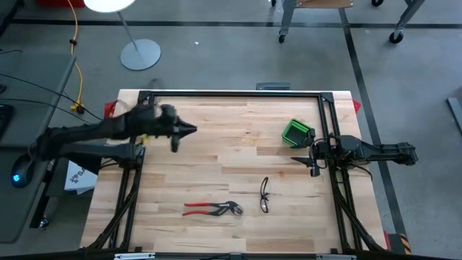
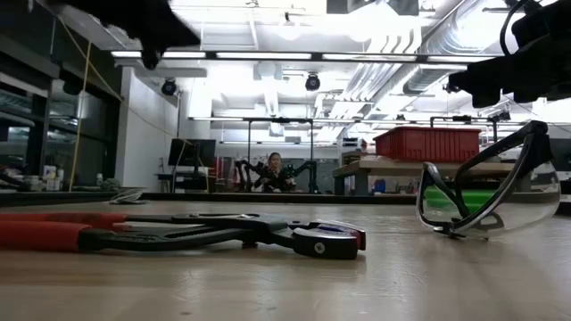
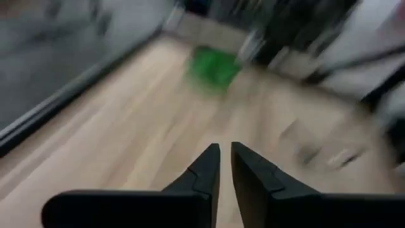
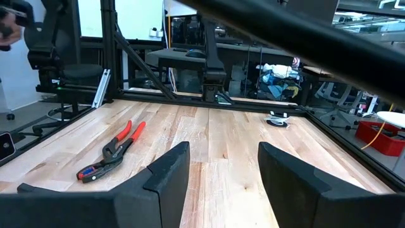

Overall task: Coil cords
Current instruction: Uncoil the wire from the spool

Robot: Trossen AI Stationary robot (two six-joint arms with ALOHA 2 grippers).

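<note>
Your light wooden plank table (image 1: 238, 155) carries everything. Your left gripper (image 1: 189, 131) hangs over the table's rear left part, its fingers (image 3: 205, 168) narrowly apart with only a thin slit between them and nothing in it. Your right gripper (image 1: 312, 165) waits at the table's right edge with its fingers partly open and empty, just beside the green plastic bin (image 1: 297, 132). Red-handled pliers (image 1: 213, 209) and clear safety glasses (image 1: 265, 195) lie near the front. The thin white cord with its small black spool (image 4: 276, 120) lies at the table's left edge, under your left arm.
</note>
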